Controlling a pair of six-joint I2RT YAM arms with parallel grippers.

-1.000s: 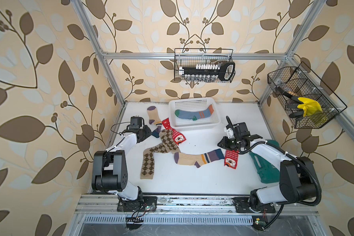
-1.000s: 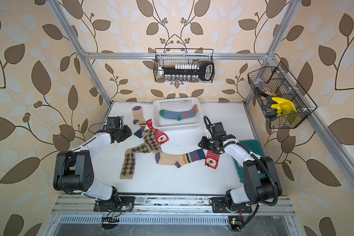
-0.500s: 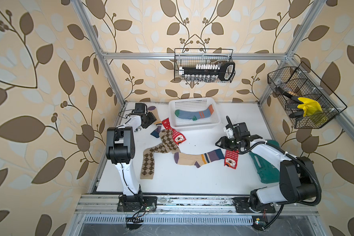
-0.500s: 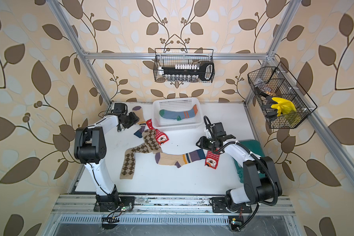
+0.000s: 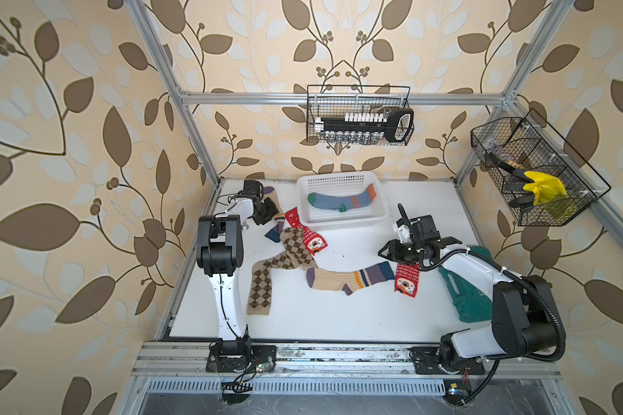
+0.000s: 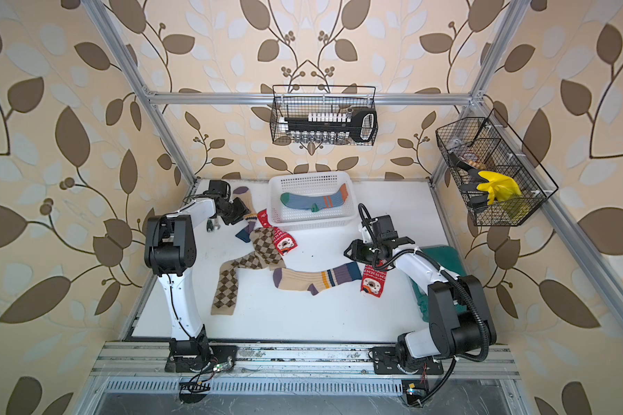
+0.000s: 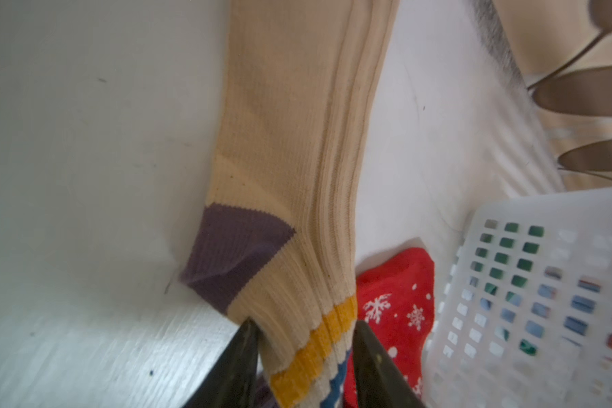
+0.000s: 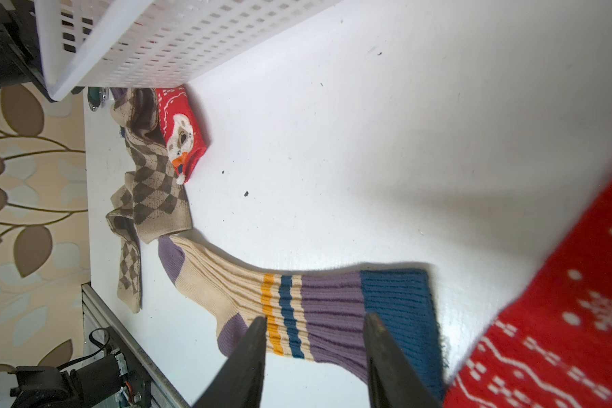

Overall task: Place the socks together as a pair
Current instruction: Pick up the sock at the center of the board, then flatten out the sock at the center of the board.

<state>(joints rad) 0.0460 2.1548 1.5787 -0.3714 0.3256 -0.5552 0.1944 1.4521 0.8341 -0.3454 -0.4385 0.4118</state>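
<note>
At the tabletop's (image 5: 339,316) far left corner, the left hand (image 7: 302,330) is seen closing on the far beige sock (image 7: 297,141) at its yellow band, just beside the perforated white basket (image 5: 346,218). Open room is left along the near edge. The right hand (image 8: 315,318), fingers spread and empty, is held over the near beige sock's (image 8: 227,282) purple cuff, mid-tabletop. Ribbed knit is noted on both.

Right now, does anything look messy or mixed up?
Yes. The brown argyle socks lie crumpled in a twisted heap beside the white basket, with one red Christmas sock lying against them. Its matching red sock lies far off.
</note>
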